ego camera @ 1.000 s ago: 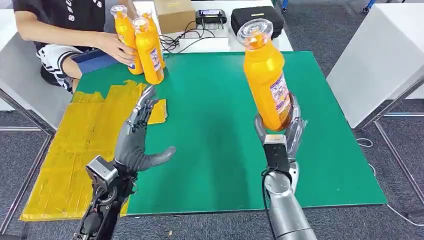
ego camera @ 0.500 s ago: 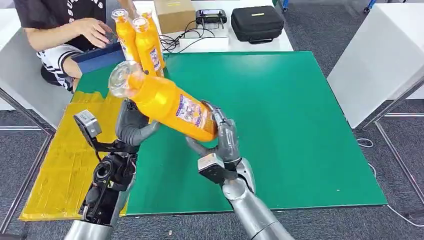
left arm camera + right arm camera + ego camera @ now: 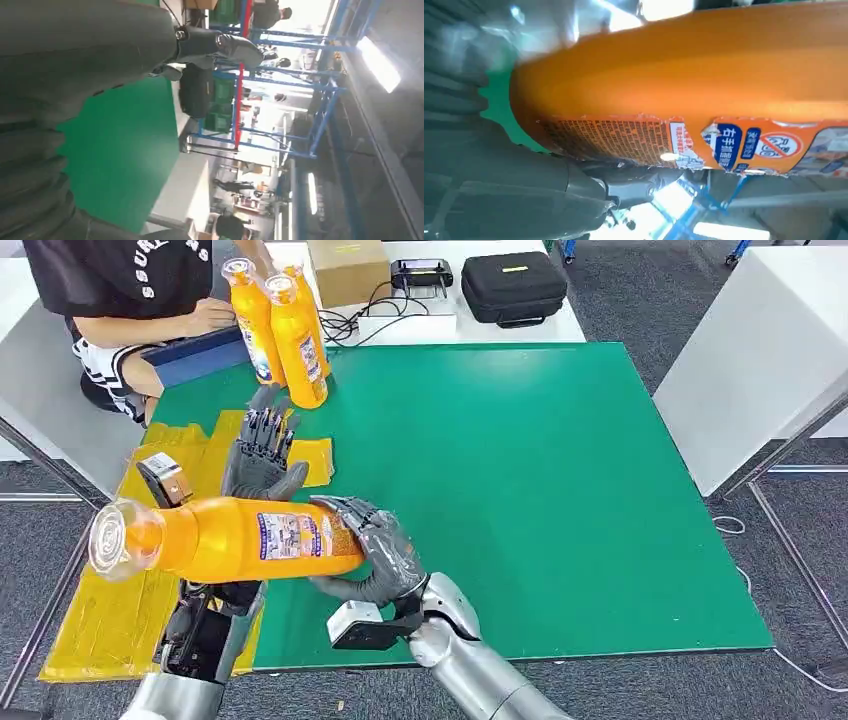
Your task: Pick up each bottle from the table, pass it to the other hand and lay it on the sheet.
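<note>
Bottle [image 3: 235, 538] is lying sideways in the air over the table's [image 3: 560, 490] front-left edge, cap end hanging above the yellow sheet [image 3: 110, 570]. Right robot hand [image 3: 375, 558] is gripping its base. Left robot hand [image 3: 262, 452] is sitting just behind it, fingers spread, holding nothing.

Left hand's [image 3: 262, 455] palm and thumb partly behind the held bottle [image 3: 240, 538]
</note>
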Motion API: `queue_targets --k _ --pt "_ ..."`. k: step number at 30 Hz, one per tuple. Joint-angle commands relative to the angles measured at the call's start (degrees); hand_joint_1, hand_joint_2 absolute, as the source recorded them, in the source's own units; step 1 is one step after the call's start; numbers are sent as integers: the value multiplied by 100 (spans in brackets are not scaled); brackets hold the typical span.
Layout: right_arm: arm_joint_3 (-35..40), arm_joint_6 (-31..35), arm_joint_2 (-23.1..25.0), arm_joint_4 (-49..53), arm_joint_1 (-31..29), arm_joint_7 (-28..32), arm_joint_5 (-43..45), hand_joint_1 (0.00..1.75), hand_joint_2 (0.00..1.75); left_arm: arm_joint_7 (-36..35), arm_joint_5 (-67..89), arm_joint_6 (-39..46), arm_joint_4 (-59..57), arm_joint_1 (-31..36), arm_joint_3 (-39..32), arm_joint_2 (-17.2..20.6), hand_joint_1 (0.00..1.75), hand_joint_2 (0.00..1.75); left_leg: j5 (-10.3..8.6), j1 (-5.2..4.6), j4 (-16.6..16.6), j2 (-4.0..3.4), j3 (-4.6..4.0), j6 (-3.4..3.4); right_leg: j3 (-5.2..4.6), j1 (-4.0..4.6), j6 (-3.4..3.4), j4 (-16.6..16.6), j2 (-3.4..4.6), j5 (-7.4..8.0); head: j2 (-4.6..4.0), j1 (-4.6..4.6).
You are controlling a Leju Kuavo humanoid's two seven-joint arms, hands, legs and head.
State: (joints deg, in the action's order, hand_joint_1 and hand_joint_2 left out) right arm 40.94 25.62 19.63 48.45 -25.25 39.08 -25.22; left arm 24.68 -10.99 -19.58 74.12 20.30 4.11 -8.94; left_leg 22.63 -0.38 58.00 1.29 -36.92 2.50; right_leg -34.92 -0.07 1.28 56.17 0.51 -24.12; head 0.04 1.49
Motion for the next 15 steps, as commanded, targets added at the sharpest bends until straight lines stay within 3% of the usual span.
queue_targets --k 1,3,5,8,10,15 --pt "174 481 -71 -523 -455 85 26 175 175 2 -43 65 -393 165 -145 89 0 175 11 1 -4 -11 34 -14 34 2 -1 -5 -1 -10 0 0" --pt "-72 942 -202 -125 -485 20 18 175 175 36 -50 81 -379 117 -226 92 0 175 5 0 -4 -7 19 -9 19 -1 0 -3 -2 -6 0 0" --pt "-138 759 -330 193 -478 -152 -25 175 175 61 -30 52 -364 93 -266 88 0 175 4 -1 -4 -7 18 -9 18 -2 1 -3 -2 -5 -2 2" --pt "-944 1438 -403 843 -401 -226 -75 175 175 66 21 68 -241 -6 -313 77 0 175 9 1 0 -8 25 -11 27 0 2 -1 -3 -9 0 0" --pt "-1462 1438 -440 1092 -355 -340 -209 175 175 70 63 57 -124 -113 -285 67 0 175 6 0 0 -1 20 -10 23 0 2 -2 -10 -8 0 -2" --pt "-1624 1438 -516 1100 -308 -300 -198 175 175 80 103 46 5 -254 -248 59 0 175 21 -1 -2 -6 57 -17 64 2 3 -8 -12 -22 0 0"
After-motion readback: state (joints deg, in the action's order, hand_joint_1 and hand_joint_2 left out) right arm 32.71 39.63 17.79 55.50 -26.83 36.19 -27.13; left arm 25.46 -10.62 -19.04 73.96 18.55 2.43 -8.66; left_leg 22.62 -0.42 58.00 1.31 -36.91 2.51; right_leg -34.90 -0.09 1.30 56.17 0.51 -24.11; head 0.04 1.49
